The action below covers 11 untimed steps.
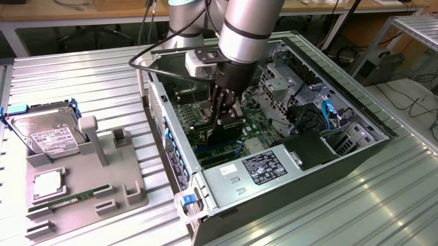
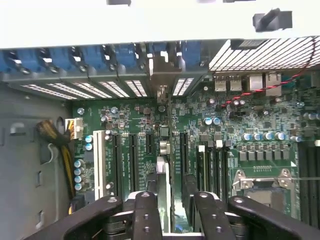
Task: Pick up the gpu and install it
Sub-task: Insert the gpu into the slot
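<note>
We see the gpu (image 2: 166,192) standing on edge between our parted fingers (image 2: 146,216), straight below the gripper (image 1: 224,119) inside the open computer case (image 1: 356,148), its long axis running along a motherboard (image 2: 135,145) slot, though whether we grip it we cannot tell.

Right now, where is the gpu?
The gpu stands on edge inside the open computer case, over the motherboard's expansion slots, directly under the claw, near the exterior view's centre.

Ribbed metal table (image 1: 82,77); wooden bench (image 1: 41,13) behind, cables beneath.
</note>
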Tool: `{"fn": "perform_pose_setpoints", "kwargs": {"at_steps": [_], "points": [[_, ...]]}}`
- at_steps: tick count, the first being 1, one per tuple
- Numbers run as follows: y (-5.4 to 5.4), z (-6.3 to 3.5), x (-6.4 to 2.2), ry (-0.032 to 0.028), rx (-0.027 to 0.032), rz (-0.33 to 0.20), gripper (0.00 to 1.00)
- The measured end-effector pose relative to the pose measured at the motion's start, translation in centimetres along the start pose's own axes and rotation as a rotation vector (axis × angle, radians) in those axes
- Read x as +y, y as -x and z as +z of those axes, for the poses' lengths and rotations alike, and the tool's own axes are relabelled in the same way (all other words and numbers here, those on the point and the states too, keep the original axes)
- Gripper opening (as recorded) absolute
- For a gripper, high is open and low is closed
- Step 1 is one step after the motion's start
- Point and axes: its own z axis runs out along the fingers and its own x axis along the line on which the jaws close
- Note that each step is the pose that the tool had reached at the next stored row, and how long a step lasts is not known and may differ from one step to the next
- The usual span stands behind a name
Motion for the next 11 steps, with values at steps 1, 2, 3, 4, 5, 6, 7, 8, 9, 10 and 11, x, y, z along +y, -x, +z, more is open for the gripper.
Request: {"fn": "perform_pose_setpoints", "kwargs": {"at_steps": [1,2,3,4,5,6,7,8,9,10,11], "points": [[0.0,-0.28,0.03,-0.0015,0.0001,-0.001,0.32],[0.02,-0.37,0.06,-0.0031,0.0,-0.001,0.25],[0.07,-0.37,0.1,-0.0051,0.0002,-0.002,0.19],[0.09,-0.37,0.16,-0.006,0.0009,-0.002,0.13],[0.15,-0.33,0.31,-0.0079,0.0019,-0.003,0.11],[0.2,-0.26,0.41,-0.0095,0.0027,-0.003,0.11],[0.3,-0.14,0.54,-0.0118,0.0041,-0.003,0.11],[0.43,-0.03,0.6,-0.0144,0.0047,-0.004,0.11],[0.53,0.06,0.65,-0.0164,0.0049,-0.004,0.11],[0.69,0.21,0.72,-0.0197,0.0054,-0.005,0.11],[0.78,0.3,0.76,-0.0219,0.0059,-0.006,0.11]]}}
